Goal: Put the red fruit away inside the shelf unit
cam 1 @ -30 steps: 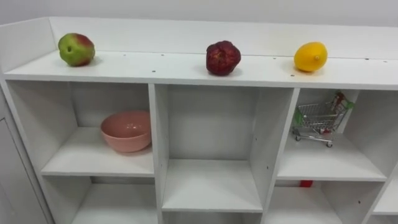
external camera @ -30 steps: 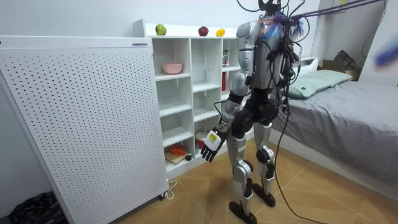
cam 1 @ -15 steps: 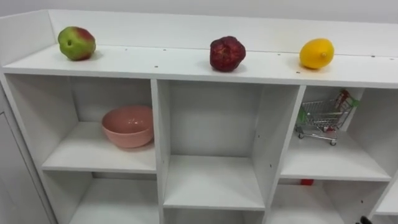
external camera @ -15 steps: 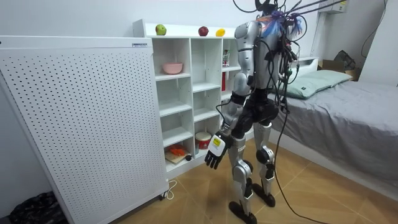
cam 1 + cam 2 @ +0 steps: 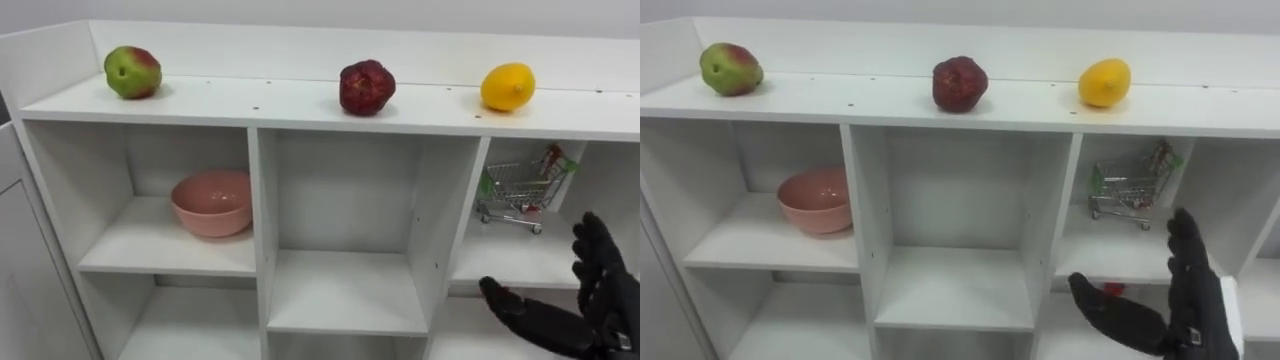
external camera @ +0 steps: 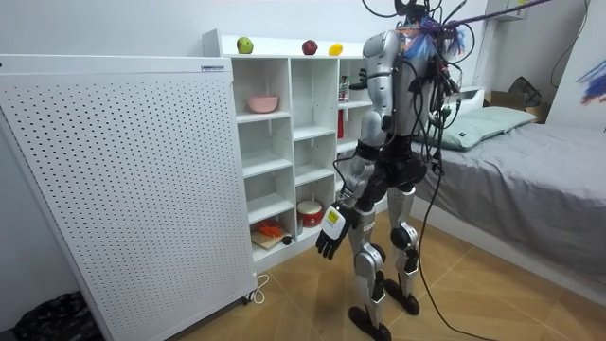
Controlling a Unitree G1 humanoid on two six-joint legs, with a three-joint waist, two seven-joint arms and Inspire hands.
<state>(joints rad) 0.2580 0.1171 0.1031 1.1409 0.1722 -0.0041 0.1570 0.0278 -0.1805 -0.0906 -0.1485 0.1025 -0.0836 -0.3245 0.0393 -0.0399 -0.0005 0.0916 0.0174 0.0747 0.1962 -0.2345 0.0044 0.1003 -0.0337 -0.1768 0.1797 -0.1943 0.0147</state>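
Observation:
Three fruits sit on the top board of the white closet (image 5: 300, 108): a green and red apple (image 5: 132, 72) at the left, a dark red pomegranate (image 5: 363, 87) in the middle and a yellow lemon (image 5: 507, 86) at the right. My right hand (image 5: 590, 300) is raised at the lower right, in front of the right-hand compartments, open with straight fingers and holding nothing. It is well below the lemon. In the room view I stand facing the closet, and my left hand (image 6: 330, 230) hangs open by my thigh.
A pink bowl (image 5: 211, 203) sits in the upper left compartment. A toy shopping cart (image 5: 520, 190) stands in the upper right one. A white perforated panel (image 6: 123, 180) stands at the room view's left, a bed (image 6: 530, 161) at its right.
My right hand has risen into the eye view at the lower right. The fruits have not moved; the picture has shifted slightly with my head.

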